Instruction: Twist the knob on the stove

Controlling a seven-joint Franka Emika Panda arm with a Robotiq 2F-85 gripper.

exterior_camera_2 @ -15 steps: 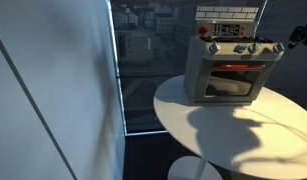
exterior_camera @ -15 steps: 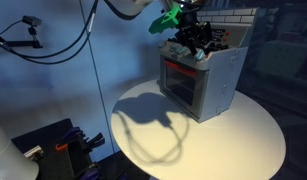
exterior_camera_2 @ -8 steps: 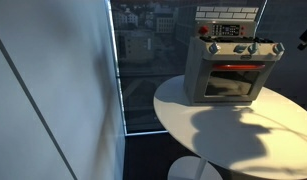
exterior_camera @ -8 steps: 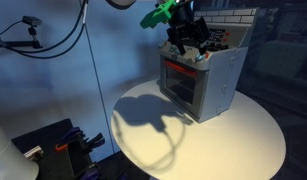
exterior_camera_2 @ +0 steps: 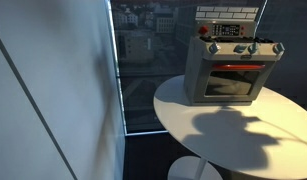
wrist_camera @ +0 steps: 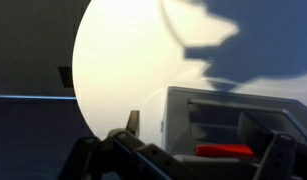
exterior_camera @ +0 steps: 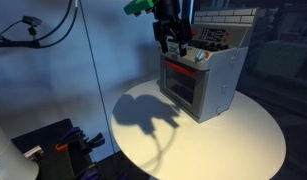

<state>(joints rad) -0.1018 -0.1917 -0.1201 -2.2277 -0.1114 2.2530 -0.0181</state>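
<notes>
The stove [exterior_camera: 205,82] is a small grey toy oven with a red-handled glass door, standing on a round white table [exterior_camera: 223,145]. It also shows in an exterior view [exterior_camera_2: 231,68] with a row of pale blue knobs [exterior_camera_2: 243,48] and a brick-patterned back panel. My gripper [exterior_camera: 172,42] hangs just above the stove's front corner, apart from the knobs, its fingers spread and empty. In the wrist view the dark fingers [wrist_camera: 205,145] frame the grey stove [wrist_camera: 238,118] below. The gripper is out of frame in the exterior view that faces the oven door.
The table's edge [exterior_camera_2: 178,120] drops off near a window and a pale wall panel [exterior_camera_2: 53,90] [exterior_camera: 93,70]. Cables hang behind the arm. Dark equipment [exterior_camera: 58,145] sits on the floor beside the table.
The gripper has moved sideways away from the stove's top, toward the cable side. It has left the edge of the door-facing exterior view.
</notes>
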